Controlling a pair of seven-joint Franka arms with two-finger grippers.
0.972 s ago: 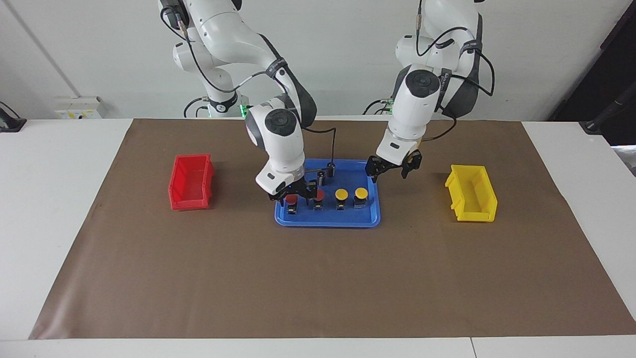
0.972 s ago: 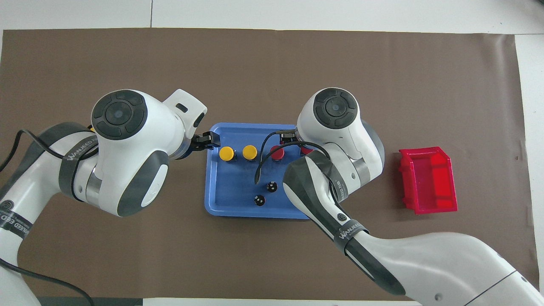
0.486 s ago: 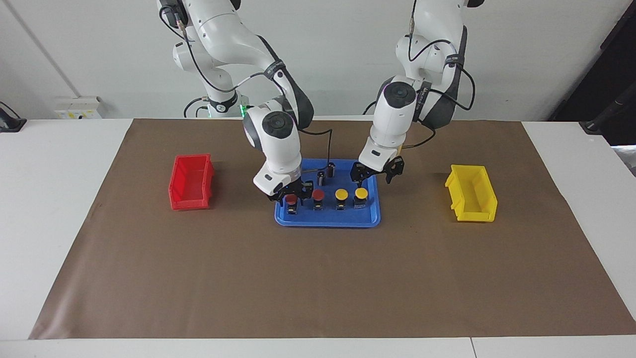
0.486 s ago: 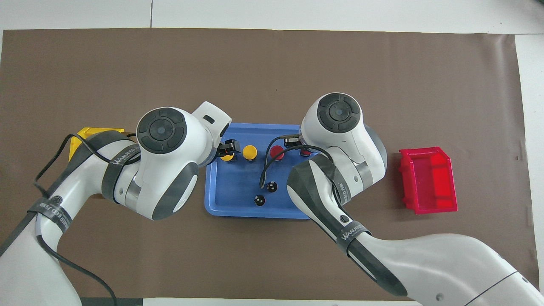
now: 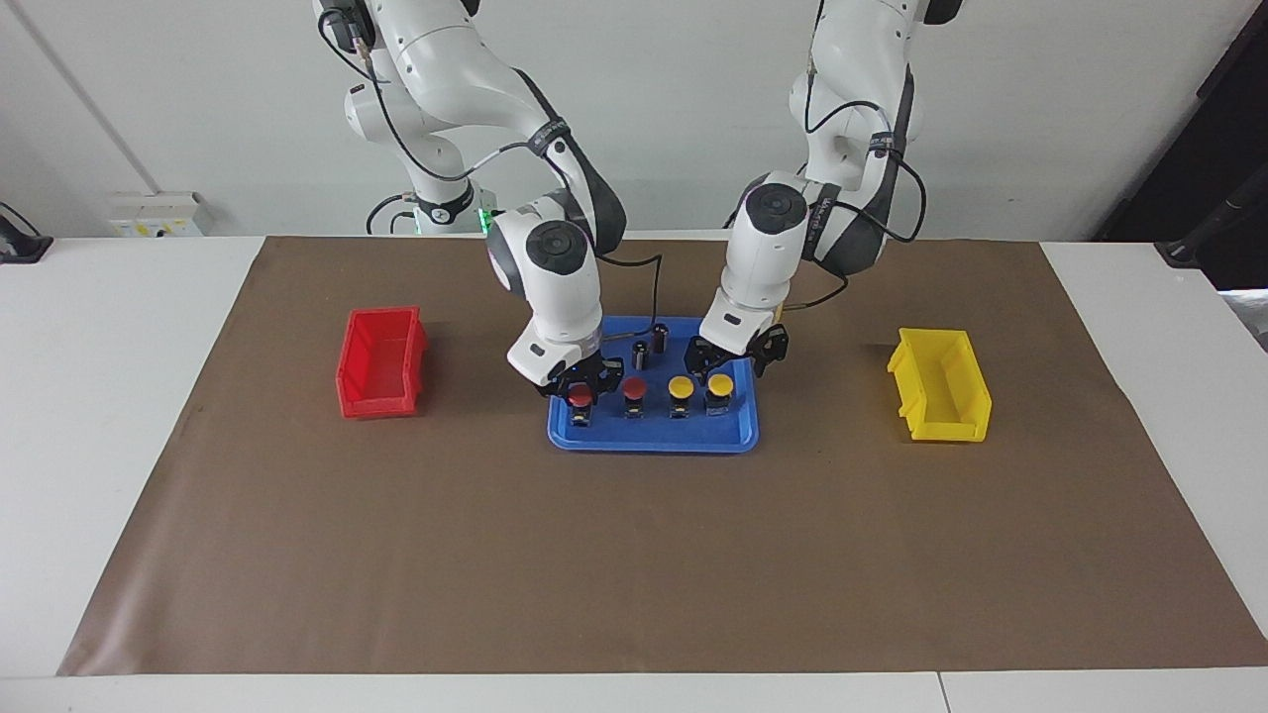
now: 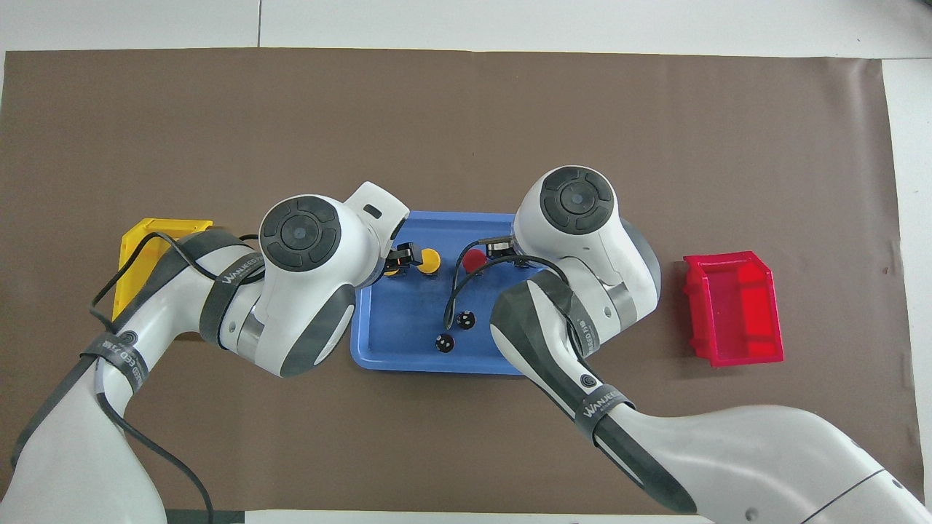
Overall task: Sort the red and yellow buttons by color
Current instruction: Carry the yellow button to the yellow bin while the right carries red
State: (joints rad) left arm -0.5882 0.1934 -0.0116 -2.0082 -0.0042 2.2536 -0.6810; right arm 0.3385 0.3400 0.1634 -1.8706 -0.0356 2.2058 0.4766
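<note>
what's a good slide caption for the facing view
Right end effector shut on a red button; left end effector open over a yellow button.

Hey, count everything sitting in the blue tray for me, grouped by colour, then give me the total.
Red buttons: 2
Yellow buttons: 2
Dark capless cylinders: 2
Total in the blue tray: 6

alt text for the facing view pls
The right gripper is shut on the end red button in the blue tray; the left gripper hangs open over the end yellow button.
</note>
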